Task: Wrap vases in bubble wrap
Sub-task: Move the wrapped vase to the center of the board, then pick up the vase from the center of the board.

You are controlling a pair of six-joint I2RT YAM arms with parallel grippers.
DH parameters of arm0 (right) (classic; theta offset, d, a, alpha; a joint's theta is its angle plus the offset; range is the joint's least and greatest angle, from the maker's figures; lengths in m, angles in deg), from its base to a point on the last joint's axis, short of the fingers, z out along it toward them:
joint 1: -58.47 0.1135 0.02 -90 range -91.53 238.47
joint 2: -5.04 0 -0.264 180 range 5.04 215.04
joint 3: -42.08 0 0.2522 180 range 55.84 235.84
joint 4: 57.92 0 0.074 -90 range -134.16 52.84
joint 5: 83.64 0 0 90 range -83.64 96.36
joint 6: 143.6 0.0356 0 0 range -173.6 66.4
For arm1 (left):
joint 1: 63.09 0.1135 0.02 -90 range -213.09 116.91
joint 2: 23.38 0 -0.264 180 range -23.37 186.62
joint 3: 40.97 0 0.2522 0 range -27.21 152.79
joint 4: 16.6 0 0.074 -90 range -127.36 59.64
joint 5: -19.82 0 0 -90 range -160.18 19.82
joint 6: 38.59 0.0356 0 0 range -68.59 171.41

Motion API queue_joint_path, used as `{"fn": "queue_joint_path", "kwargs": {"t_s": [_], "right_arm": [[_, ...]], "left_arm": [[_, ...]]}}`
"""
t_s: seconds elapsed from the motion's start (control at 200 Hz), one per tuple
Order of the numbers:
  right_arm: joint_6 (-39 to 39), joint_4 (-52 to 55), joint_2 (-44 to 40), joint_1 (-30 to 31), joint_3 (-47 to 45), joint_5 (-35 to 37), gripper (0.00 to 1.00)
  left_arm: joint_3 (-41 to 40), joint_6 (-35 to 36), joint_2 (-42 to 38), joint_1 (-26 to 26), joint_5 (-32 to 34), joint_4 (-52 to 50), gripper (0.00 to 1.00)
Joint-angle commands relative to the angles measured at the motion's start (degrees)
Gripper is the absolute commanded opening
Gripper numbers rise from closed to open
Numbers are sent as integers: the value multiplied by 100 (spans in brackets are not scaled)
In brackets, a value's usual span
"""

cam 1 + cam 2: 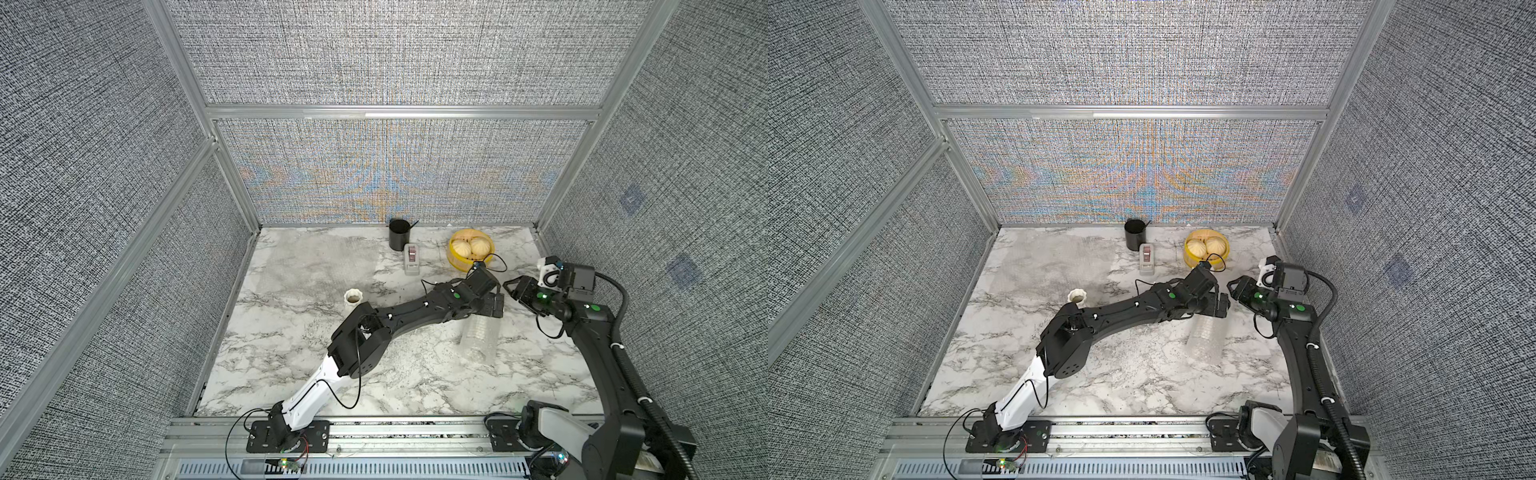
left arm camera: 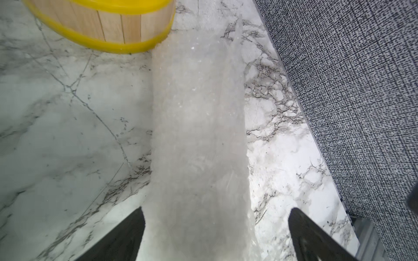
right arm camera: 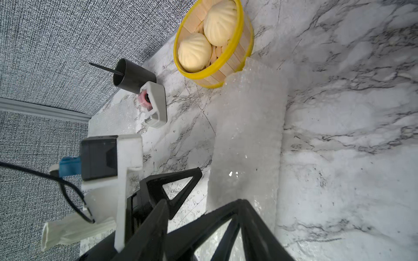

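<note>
A yellow-rimmed steamer basket is holding two pale buns, and a black cup by the back wall is holding a thin dark stick. The short vase is standing upright and unwrapped at the left of the table, dark inside. A bubble wrap roll is lying from the basket's base toward the front; what it is covering is unclear. The left gripper is straddling it with fingers wide apart, one just beside the wrap and one off it. The right gripper is hovering beside it, fingers partly apart, holding nothing visible. A flat bubble wrap sheet is lying back left. Bare marble is lying open in front, and the right wall is standing close.
</note>
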Motion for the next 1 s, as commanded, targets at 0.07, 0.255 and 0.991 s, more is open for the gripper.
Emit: {"fn": "queue_joint_path", "kwargs": {"t_s": [0.07,0.255,0.991], "right_arm": [[-185,224,-131,94,236,-347,59],[-504,68,-390,746,347,-312,65],[-1846,-4022,2134,5855,-6,956,82]], "left_arm": [[-419,208,-708,186,148,23,99],[-1189,978,-1900,259,609,-17,99],[-4209,1326,-5973,1302,2186,-1092,99]]}}
